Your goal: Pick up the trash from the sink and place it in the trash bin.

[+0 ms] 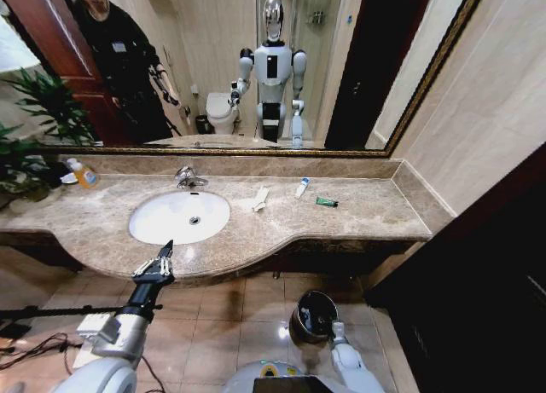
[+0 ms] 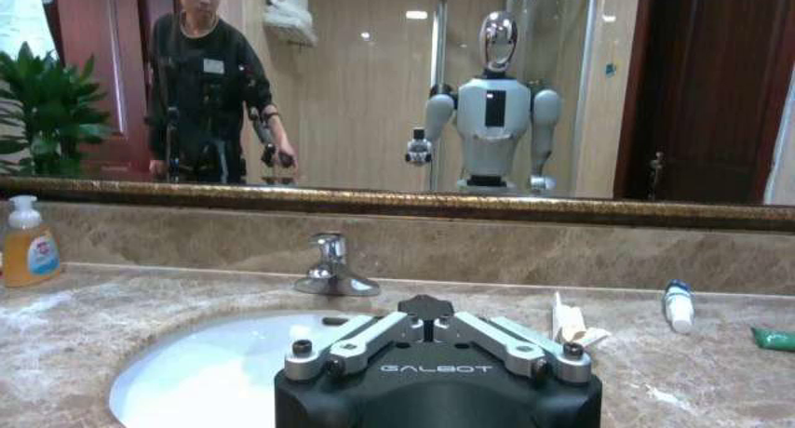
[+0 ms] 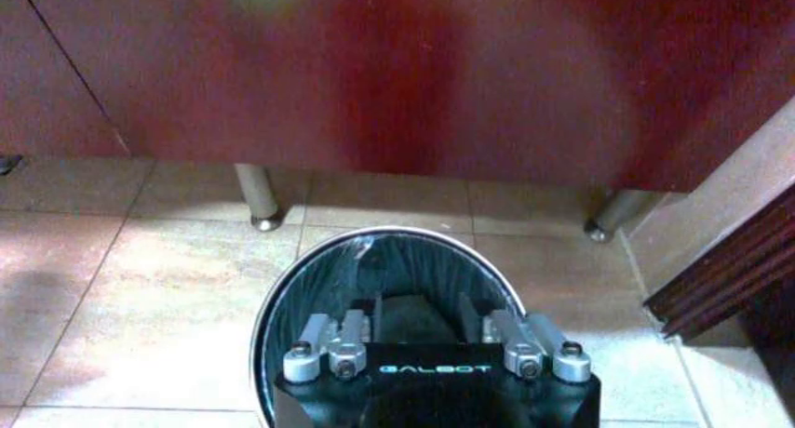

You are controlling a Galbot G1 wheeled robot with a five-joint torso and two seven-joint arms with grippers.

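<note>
Left hand: the left hand (image 1: 167, 247) is raised over the front edge of the worktop (image 1: 358, 214), just in front of the sink (image 1: 179, 216); its fingers are pressed together to a point and carry nothing. In the left wrist view the same hand (image 2: 427, 307) points at the basin (image 2: 211, 372) and the faucet (image 2: 333, 268).

Right hand: the right hand (image 3: 416, 318) hangs low over the trash bin (image 3: 385, 260), its fingers spread apart above the bin's dark inside and holding nothing. In the head view the right arm reaches down to the bin (image 1: 314, 314) on the floor below the worktop's front edge.

Sink: a white oval basin set in the left half of the brown marble worktop, with the chrome faucet (image 1: 188, 179) at its back rim.

Trash: a crumpled white paper (image 1: 255, 201) lies on the worktop just right of the sink; a white tube with a blue cap (image 1: 301, 187) lies farther right, nearer the back edge; a small green tube (image 1: 326, 202) lies just beyond it toward the right end. The left wrist view shows the paper (image 2: 572, 324), the white tube (image 2: 677, 306) and the green tube (image 2: 773, 338) in the same order.

Orange bottle: an orange bottle with a white pump (image 1: 83, 173) stands at the back left corner of the worktop.
</note>
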